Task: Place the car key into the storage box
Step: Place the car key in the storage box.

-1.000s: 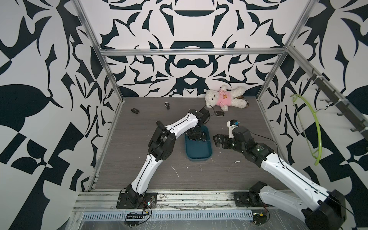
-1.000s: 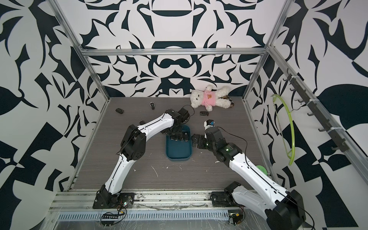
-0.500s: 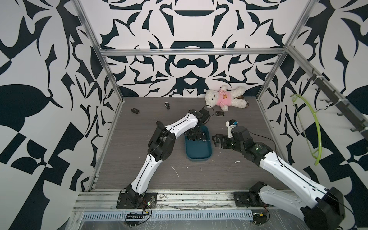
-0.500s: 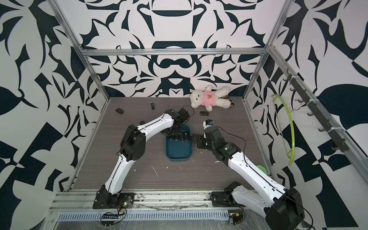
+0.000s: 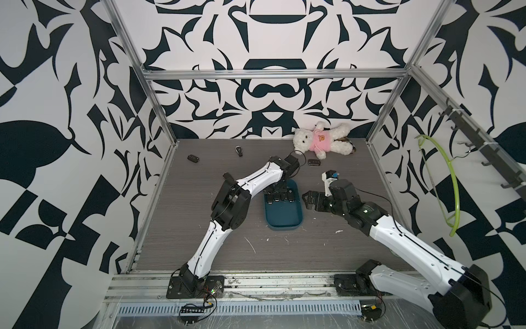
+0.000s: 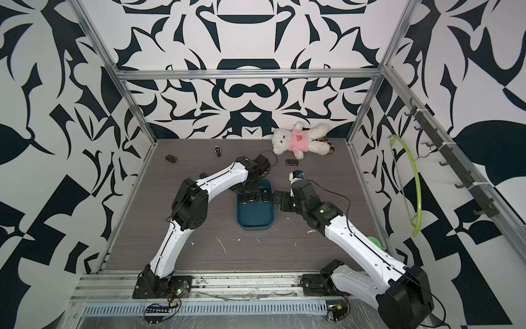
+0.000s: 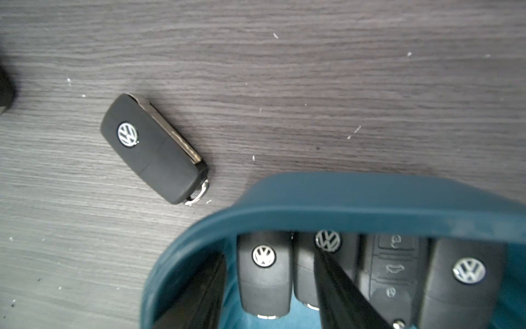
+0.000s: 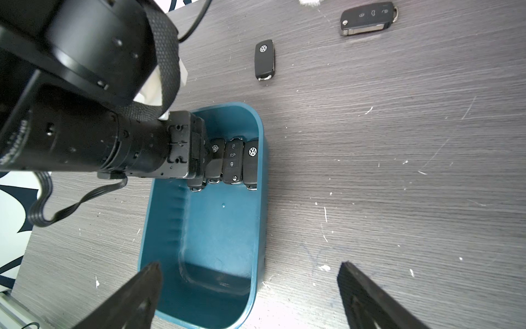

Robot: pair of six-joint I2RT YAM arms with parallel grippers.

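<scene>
Now reaching down into the far end of the storage box (image 5: 284, 218) with the left arm (image 5: 256, 179). Holding the left jaws partway apart, fingers (image 7: 199, 290) straddling the car key (image 7: 264, 270), a sliver of teal showing between finger and key, so clamping nothing. Logging that car key as lying flat inside the box, badge up, at one end of a row of keys (image 8: 232, 162), four in all, packed side by side toward the far end. Hovering the right arm (image 5: 344, 200) just beside the box's right rim; touching it or not, cannot tell. Spreading the right jaws wide, fingertips (image 8: 136, 290) far apart, gripping nothing. Also spotting on the desk (image 5: 327, 250): loose key (image 7: 153, 148) just beyond the box's far end, badge up; flip key (image 5: 314, 162), buttons up, near the teddy bear (image 5: 321, 142) lying against the back wall; far-left key (image 5: 193, 158) and back key (image 5: 239, 151) well apart from the box, toward the far left corner. Noting white specks (image 5: 338, 231) scattered over the desk.
</scene>
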